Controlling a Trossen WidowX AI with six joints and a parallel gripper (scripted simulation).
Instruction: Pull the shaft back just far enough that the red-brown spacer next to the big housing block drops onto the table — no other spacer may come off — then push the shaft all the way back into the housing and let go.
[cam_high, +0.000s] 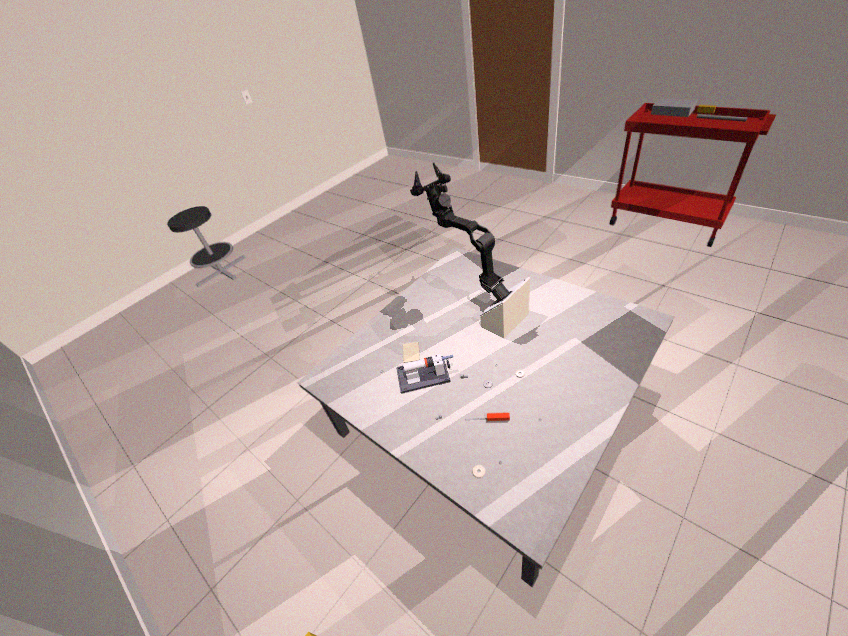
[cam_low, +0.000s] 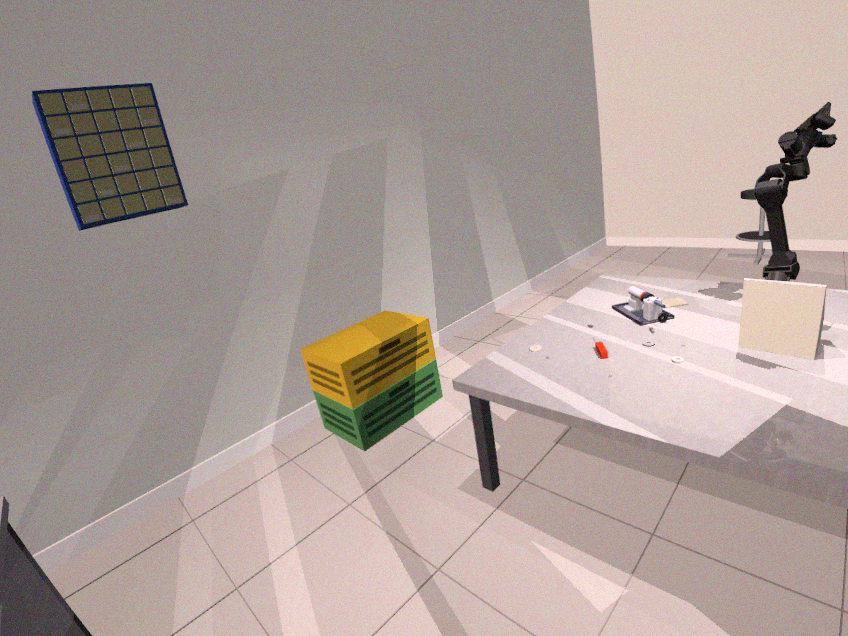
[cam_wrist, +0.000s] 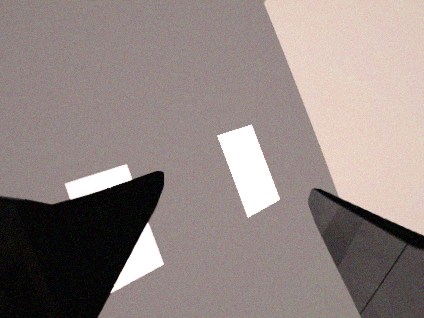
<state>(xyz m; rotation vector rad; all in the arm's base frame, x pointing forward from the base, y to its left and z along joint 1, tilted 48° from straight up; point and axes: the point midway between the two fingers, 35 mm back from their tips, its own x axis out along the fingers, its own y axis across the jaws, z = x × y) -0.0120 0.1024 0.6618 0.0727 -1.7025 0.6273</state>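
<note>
A small fixture with a dark base (cam_high: 424, 386) stands on the table. It carries a white housing block (cam_high: 440, 365) (cam_low: 652, 309) and a pale cylindrical shaft (cam_high: 412, 365) (cam_low: 634, 293). An orange-red band (cam_high: 428, 362) shows around the shaft beside the housing; the separate spacers are too small to tell apart. A thin grey rod sticks out on the housing's other side. My gripper (cam_high: 424, 171) (cam_low: 831, 123) (cam_wrist: 236, 186) is open and empty, raised high above and well away from the fixture. The wrist view shows only ceiling, lights and wall between the fingers.
A cream upright panel (cam_high: 517, 308) (cam_low: 782, 318) stands by the arm's base. A pale yellow pad (cam_high: 410, 351) (cam_low: 676, 301) lies beside the fixture. A red-handled screwdriver (cam_high: 497, 416) (cam_low: 601, 349), pale washers and several small hardware pieces lie on the table.
</note>
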